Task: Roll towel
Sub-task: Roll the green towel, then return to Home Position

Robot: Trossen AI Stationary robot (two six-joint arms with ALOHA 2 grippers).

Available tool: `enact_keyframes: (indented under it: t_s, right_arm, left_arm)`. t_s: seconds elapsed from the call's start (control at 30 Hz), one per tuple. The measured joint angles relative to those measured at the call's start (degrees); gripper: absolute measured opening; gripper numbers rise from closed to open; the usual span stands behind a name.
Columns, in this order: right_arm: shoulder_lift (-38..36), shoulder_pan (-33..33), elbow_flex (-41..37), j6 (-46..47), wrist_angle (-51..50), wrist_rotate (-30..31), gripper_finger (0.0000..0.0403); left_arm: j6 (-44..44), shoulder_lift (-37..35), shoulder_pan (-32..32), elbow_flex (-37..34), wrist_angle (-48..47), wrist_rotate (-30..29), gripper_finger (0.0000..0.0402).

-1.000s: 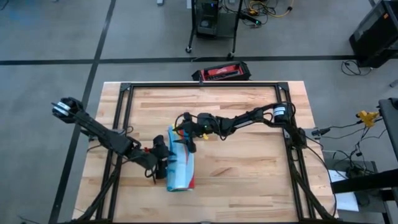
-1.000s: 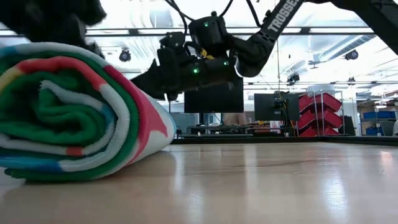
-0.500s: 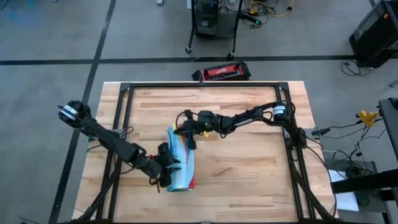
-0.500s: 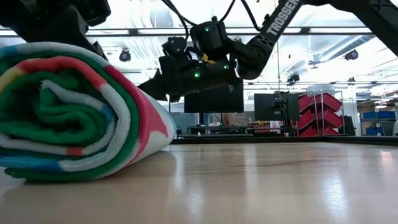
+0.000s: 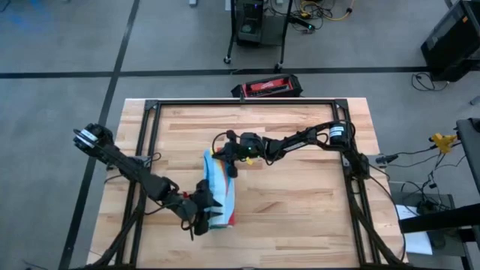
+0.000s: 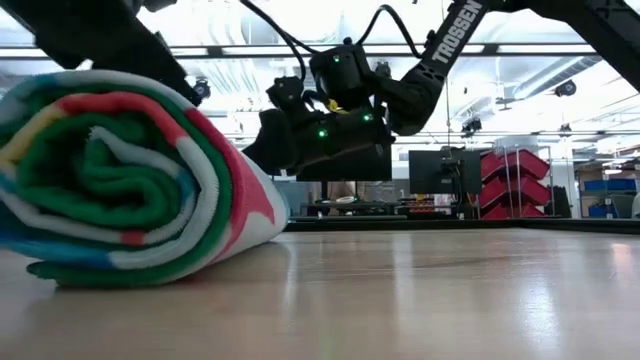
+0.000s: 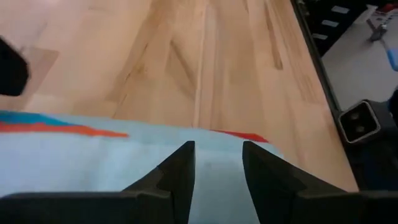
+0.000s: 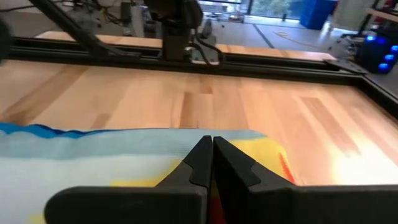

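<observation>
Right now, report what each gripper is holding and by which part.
Nothing is visibly held. The right gripper is shut, fingertips together over the rolled towel at its far end. The left gripper is open, fingers apart over the towel's near end.

Illumination is bright and even, supplied by overhead ceiling fixtures (image 6: 560, 88) that wash out the upper background of the low view. Glare streaks the table (image 6: 420, 300) surface there. Near objects in both wrist views are soft; shadows stay faint.
</observation>
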Motion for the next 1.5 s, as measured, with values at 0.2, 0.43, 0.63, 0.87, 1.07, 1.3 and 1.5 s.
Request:
enact_keyframes:
  t_s: [0.2,0.43,0.63,0.87,1.07,1.3,1.5]
  right_arm:
    - [0.00,-0.02,-0.12,0.75,-0.43,0.22,0.0002]
    - [0.00,-0.01,-0.14,1.20,-0.80,3.30,0.0002]
    - [-1.22,-0.04,-0.65,0.01,-2.18,3.64,0.0002]
    - [-13.75,1.20,-7.35,-4.73,-1.80,4.39,0.0002]
    - [-28.53,1.53,-19.54,-4.39,-3.12,4.08,0.0002]
    - [-42.97,1.64,-33.44,-2.90,-5.97,3.84,0.0002]
    - [-54.54,1.66,-42.78,-2.46,-6.19,3.85,0.0002]
  left_arm:
    - [-4.00,3.73,-1.78,-3.02,2.89,-3.86,0.0119]
    - [-4.75,10.96,-1.90,-2.88,11.90,-5.54,0.0119]
    - [-5.11,9.83,-1.92,-1.77,10.37,-4.32,0.0119]
    - [-2.92,1.50,-2.20,-0.76,2.30,-6.52,0.0119]
    - [4.11,-5.99,-0.71,-1.42,0.92,-13.94,0.0119]
    - [11.73,-9.97,6.69,-1.48,1.28,-14.51,0.0119]
    - [14.24,-9.67,16.20,-1.53,1.45,-12.73,0.0119]
